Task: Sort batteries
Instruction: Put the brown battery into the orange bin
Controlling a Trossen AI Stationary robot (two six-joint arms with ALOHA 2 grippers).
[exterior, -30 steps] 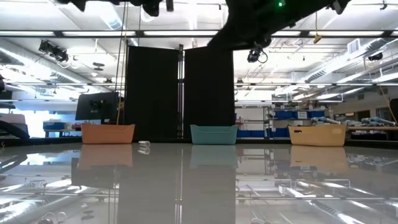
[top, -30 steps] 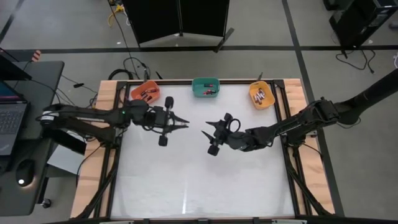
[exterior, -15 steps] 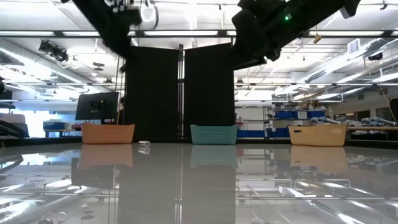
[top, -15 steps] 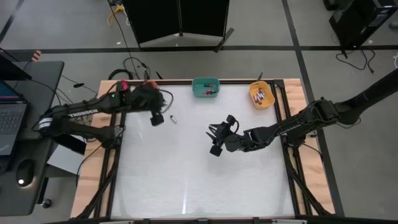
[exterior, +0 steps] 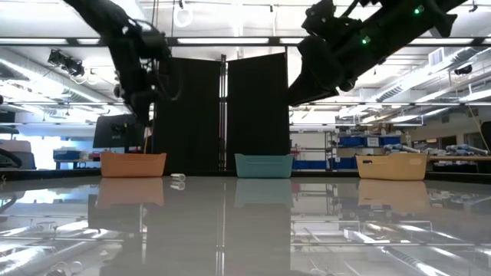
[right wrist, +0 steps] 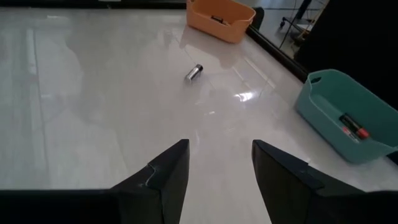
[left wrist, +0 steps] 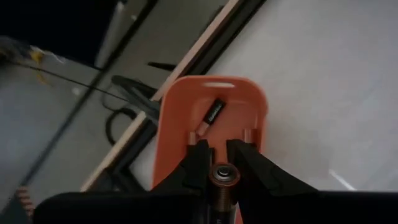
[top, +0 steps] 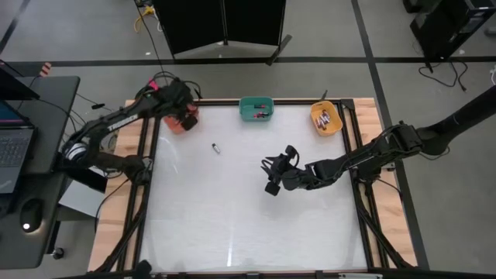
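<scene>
My left gripper point(left wrist: 217, 163) hangs over the orange bin point(left wrist: 214, 127) at the table's far left corner point(top: 183, 116) and is shut on a copper-and-dark battery point(left wrist: 224, 177). Another dark battery point(left wrist: 213, 114) lies in that bin. A silvery battery point(top: 216, 148) lies on its side on the table, also seen in the right wrist view point(right wrist: 195, 72) and the low view point(exterior: 178, 178). My right gripper point(top: 271, 175) hovers open above the table's middle, right of that battery point(right wrist: 217, 167). My left gripper pinches a battery between its two fingers point(left wrist: 198, 163). The battery's round end point(left wrist: 224, 173) shows between the fingertips, and its body runs back along the fingers. The fingers point down from above, and the battery is lifted clear over the orange bin.
A teal bin point(top: 256, 108) holding batteries point(right wrist: 353, 126) stands at the far edge's middle. A yellow bin point(top: 324, 118) with batteries stands at the far right. The white table surface point(top: 232, 217) spreads toward the near edge. Wooden rails frame the table.
My left gripper has swung from the table's middle toward the far left corner, over the orange bin, and tipped to point down. The silvery battery has stayed where it lay and now shows uncovered in the high view. My right gripper has barely shifted.
</scene>
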